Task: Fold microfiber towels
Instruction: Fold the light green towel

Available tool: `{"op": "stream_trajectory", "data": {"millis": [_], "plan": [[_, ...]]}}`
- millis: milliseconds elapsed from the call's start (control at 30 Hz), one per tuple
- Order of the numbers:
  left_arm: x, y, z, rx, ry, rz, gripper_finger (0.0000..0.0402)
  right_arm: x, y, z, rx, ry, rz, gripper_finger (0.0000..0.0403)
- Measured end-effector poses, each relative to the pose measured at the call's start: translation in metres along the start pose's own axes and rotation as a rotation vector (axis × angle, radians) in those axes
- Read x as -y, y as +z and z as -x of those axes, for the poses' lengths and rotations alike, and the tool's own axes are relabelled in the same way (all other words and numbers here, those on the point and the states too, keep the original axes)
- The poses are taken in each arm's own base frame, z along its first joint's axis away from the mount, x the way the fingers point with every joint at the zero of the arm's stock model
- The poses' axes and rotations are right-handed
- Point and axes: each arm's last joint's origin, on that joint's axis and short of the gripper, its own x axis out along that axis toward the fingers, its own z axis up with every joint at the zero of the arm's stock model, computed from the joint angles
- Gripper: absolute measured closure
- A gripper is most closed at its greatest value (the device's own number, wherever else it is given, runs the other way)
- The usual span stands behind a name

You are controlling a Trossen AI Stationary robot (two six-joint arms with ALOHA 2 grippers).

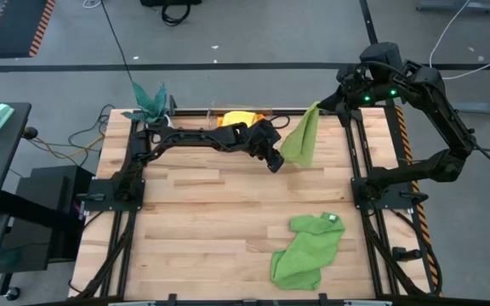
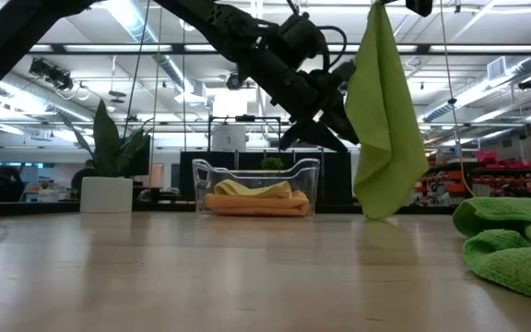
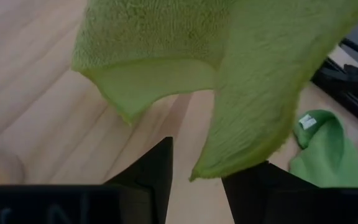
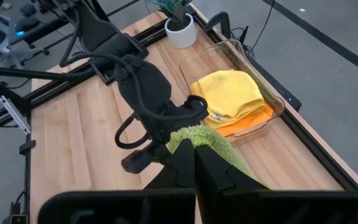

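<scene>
- The soft lime green microfiber towel (image 1: pixel 299 136) is held up, hanging down to the wooden table (image 1: pixel 202 221), pinched at its top corner by the right gripper (image 4: pixel 194 155), fingers clamped on it.
- The left gripper (image 1: pixel 276 161) is closing at the towel's lower edge, fingers apart.
- The larger mid-green plush towel (image 1: pixel 306 251) is left crumpled near the front.
- The yellow cloth (image 4: pixel 229 93) is stacked on the orange cloth (image 4: pixel 250 123) in a clear plastic bin (image 4: pixel 277 99).

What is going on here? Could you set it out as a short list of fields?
Held cloth: lime green towel, hanging, its lower end touching the table
Right hand: shut on the lime green towel's top corner
Left hand: closing, at the hanging towel's lower edge
Waiting cloth: mid-green towel with a white tag, crumpled on the table
Already stored: yellow towel lying on orange towel in a clear bin
Also there: plant in a white pot at the table's far corner
</scene>
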Motion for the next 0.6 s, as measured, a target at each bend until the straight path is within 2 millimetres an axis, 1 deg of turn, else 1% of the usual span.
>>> {"op": "stream_trajectory", "data": {"millis": [267, 600], "plan": [[0.0024, 0.0044, -0.0017, 0.053, -0.03, -0.008, 0.0299, 0.0, -0.0001, 0.0, -0.001, 0.0, -0.001, 0.0403], [0.0024, 0.0061, -0.0007, 0.063, -0.033, -0.012, 0.0369, 0.0001, -0.0004, 0.0, -0.003, 0.0, -0.001, 0.0403]]}}
